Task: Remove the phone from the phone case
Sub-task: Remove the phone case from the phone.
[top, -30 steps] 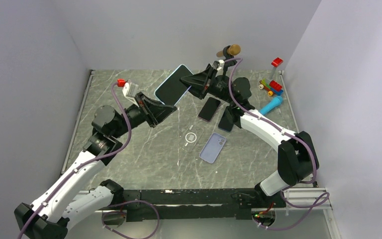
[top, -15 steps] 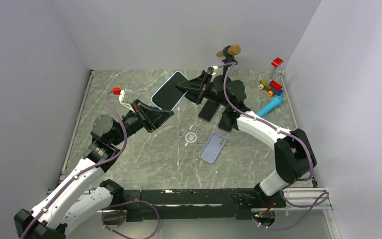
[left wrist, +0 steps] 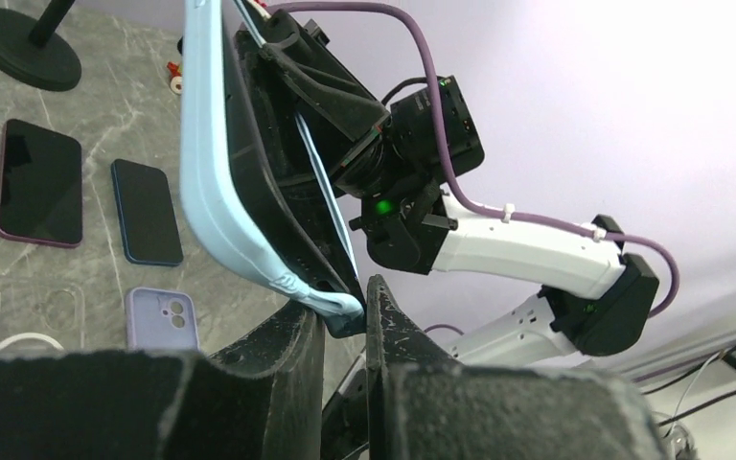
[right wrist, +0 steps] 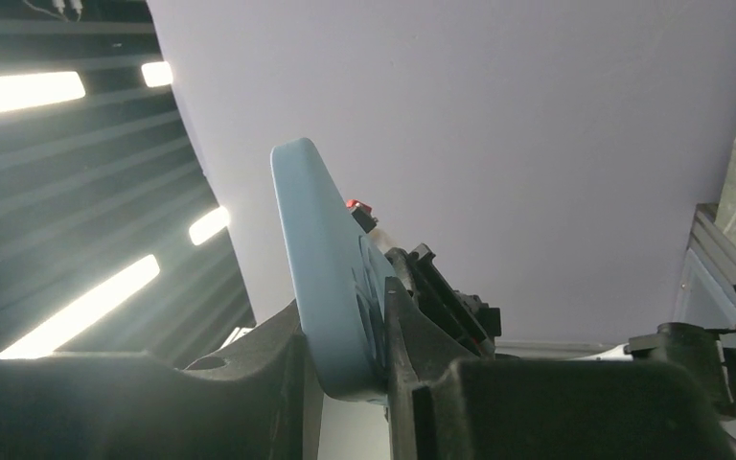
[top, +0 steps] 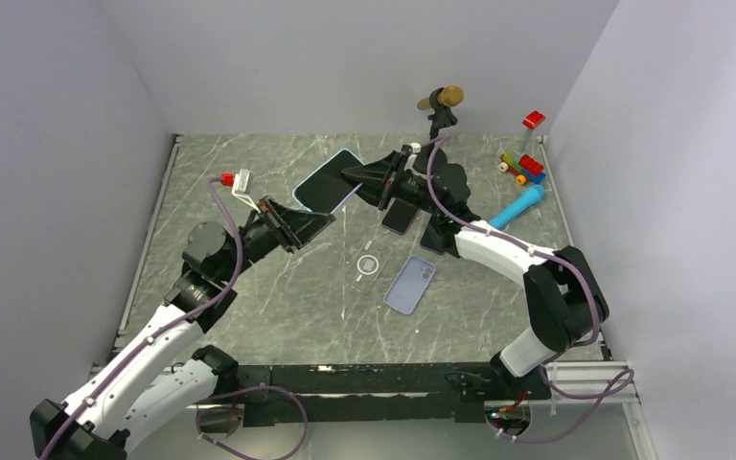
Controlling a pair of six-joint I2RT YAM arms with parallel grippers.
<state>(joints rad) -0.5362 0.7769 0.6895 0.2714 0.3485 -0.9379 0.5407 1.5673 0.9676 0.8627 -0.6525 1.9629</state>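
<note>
The phone, its dark screen [left wrist: 268, 192] showing, sits inside a light blue phone case [top: 327, 180] held in the air above the back of the table between both arms. My left gripper [top: 323, 218] is shut on the case's lower corner. In the left wrist view that corner [left wrist: 337, 305] is pinched at the left gripper [left wrist: 345, 309] between the two black fingers. My right gripper [top: 355, 175] is shut across the opposite end. The right wrist view shows the case's blue back [right wrist: 331, 259] clamped in the right gripper [right wrist: 343, 305].
On the marble table [top: 278, 307] lie a black phone with purple rim [top: 403, 211], a dark blue phone [top: 436, 231], a lilac case [top: 410, 285] and a clear case with a white ring [top: 368, 264]. A blue cylinder [top: 521, 204], toy bricks [top: 527, 168] and a stand [top: 441, 99] are at the back right.
Both grippers have carried the cased phone down and a little to the left, closer to the table. Both grips have held.
</note>
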